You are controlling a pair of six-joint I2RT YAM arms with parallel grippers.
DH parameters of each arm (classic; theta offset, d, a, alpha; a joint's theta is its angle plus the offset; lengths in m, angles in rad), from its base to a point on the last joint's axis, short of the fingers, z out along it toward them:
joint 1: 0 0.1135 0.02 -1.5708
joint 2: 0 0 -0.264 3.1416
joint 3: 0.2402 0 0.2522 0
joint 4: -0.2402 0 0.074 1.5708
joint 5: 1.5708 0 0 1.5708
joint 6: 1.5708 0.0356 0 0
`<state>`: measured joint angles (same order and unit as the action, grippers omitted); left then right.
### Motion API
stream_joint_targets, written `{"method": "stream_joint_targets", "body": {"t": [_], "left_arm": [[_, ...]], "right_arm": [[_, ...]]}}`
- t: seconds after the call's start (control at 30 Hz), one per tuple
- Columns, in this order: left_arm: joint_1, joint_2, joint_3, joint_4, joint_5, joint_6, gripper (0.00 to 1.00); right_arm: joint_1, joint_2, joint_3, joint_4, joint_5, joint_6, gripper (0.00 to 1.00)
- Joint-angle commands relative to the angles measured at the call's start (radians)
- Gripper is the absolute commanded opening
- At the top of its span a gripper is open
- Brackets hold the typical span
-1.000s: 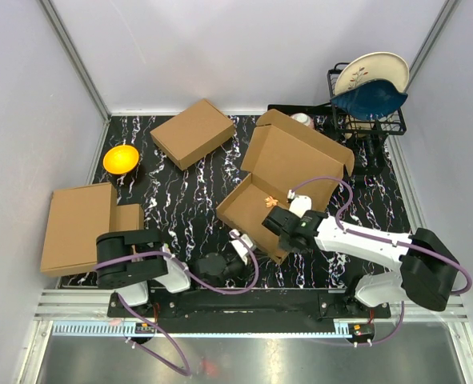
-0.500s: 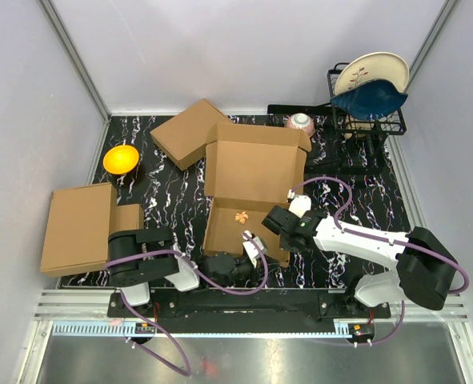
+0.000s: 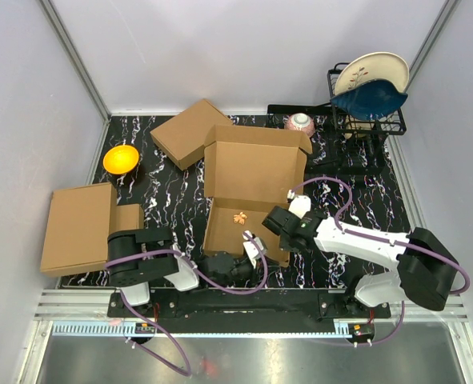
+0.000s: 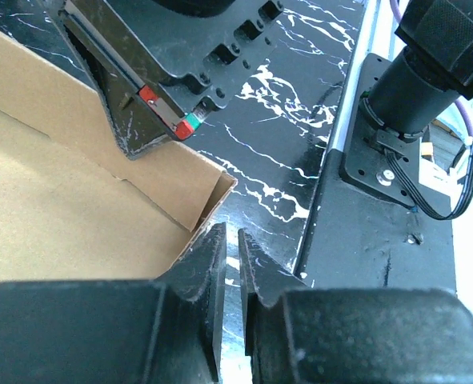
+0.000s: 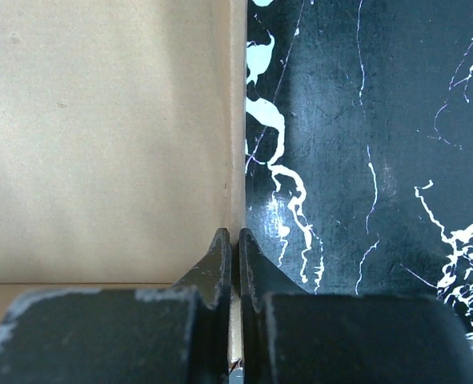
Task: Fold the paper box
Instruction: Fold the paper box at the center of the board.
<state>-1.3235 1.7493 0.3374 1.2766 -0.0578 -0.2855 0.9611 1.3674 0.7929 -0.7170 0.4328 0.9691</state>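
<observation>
Right wrist view: the right gripper [image 5: 236,244] has its two fingers pressed together on the thin right side wall of the paper box [image 5: 100,136]. The cardboard edge runs straight up from between the tips. Left of that wall lies the box's tan inner face; right of it is the black, white-veined table [image 5: 364,160].

Left wrist view: the left gripper [image 4: 230,256] has its jaws drawn to a narrow slit, and only marbled table shows through it. The tips sit just short of the box's near right corner. One finger [image 4: 208,264] is touching or almost touching the short wall there; I cannot tell which. Past the corner, on the right side wall, sits the right gripper's black body, with a red and a green mark.

Top external view: the box lies open in the middle of the table. Its tray is nearest the arms and its lid panel [image 3: 256,168] opens toward the far side. A small orange scrap [image 3: 240,217] lies on the tray floor. The left arm is folded low along the near edge and reaches right to the tray's near wall. A smaller closed box [image 3: 190,132] sits far left of the lid. A flat cardboard slab [image 3: 78,228] lies at the left edge, with an orange bowl [image 3: 121,158] beyond it. A wire rack [image 3: 370,122] stands at the far right.
</observation>
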Motion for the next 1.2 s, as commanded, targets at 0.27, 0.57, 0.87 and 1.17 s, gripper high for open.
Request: {"method": "stream_joint_targets", "body": {"t": [0.27, 0.57, 0.87, 1.17], "left_arm": [[-0.026, 0.117, 0.133, 0.389, 0.119, -0.006, 0.13], [-0.029, 0.182, 0.157, 0.389, -0.094, 0.055, 0.11], [-0.028, 0.202, 0.172, 0.388, -0.243, 0.095, 0.10], [-0.006, 0.207, 0.184, 0.389, -0.343, 0.091, 0.10]], "right_arm": [[0.001, 0.064, -0.089, 0.054, -0.054, 0.031, 0.00], [0.002, 0.045, -0.095, 0.068, -0.094, 0.042, 0.00], [0.031, 0.061, -0.103, 0.088, -0.115, 0.063, 0.00], [0.070, 0.085, -0.109, 0.091, -0.123, 0.089, 0.00]]}}
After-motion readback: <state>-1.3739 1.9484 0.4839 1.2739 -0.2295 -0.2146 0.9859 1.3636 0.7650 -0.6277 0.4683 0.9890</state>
